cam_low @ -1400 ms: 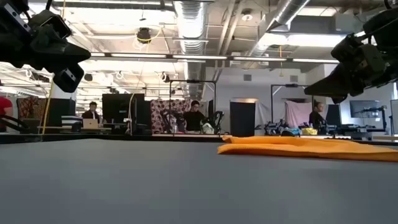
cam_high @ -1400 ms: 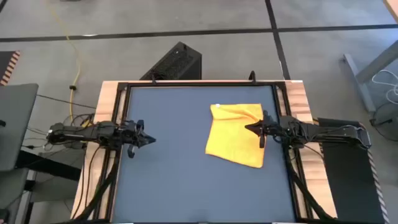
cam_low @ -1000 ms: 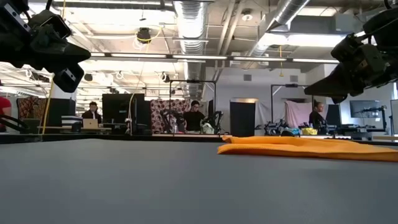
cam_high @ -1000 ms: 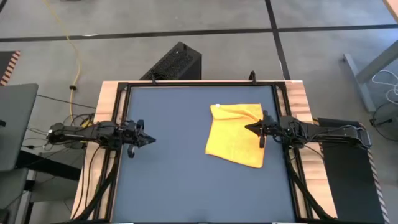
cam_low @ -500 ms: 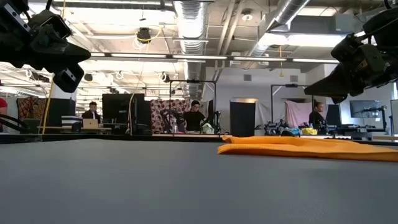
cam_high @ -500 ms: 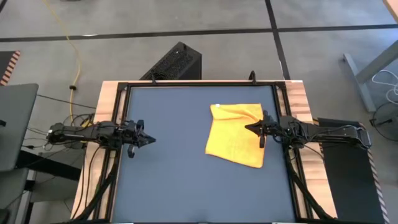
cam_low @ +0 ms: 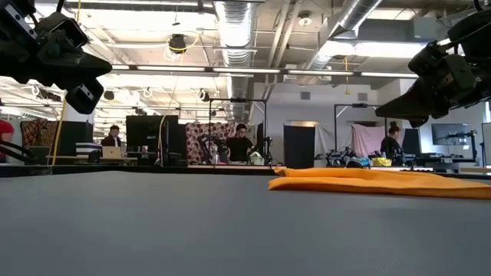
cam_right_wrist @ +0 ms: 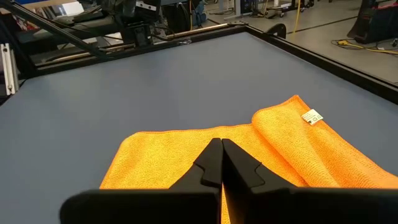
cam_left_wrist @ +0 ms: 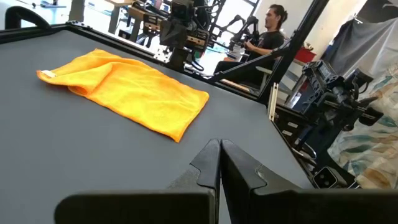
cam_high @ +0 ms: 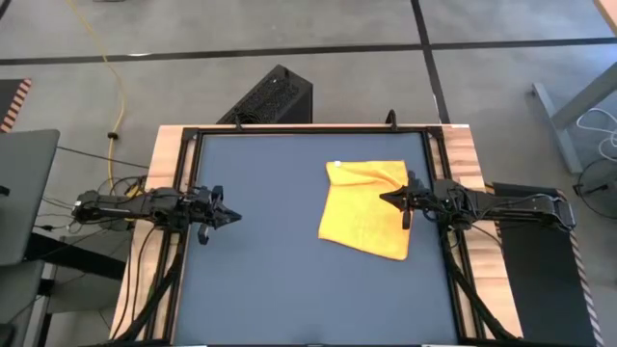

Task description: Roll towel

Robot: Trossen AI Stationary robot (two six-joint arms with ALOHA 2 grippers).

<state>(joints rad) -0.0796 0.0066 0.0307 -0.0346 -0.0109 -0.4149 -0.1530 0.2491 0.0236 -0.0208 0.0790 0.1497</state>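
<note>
Dark table (cam_high: pixel 270 270): towel (cam_high: pixel 364 209) lies flat on its right half, folded corner at the far edge. Right gripper (cam_high: pixel 388 199), fingers closed and empty, hovers over its right edge; left gripper (cam_high: pixel 231 218), closed, well apart.

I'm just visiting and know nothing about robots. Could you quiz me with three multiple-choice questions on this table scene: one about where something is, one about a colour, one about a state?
1. Where does the towel lie on the table?
A. right half, near the right gripper
B. left edge
C. on the floor

2. What colour is the towel?
A. blue
B. yellow-orange
C. white

3. How is the left gripper?
A. shut on the towel
B. wide open
C. shut, holding nothing

Answers: 1 A, the high view shows it by the right arm. 2 B, bright in every view. 3 C, its fingers meet, far from the cloth.
</note>
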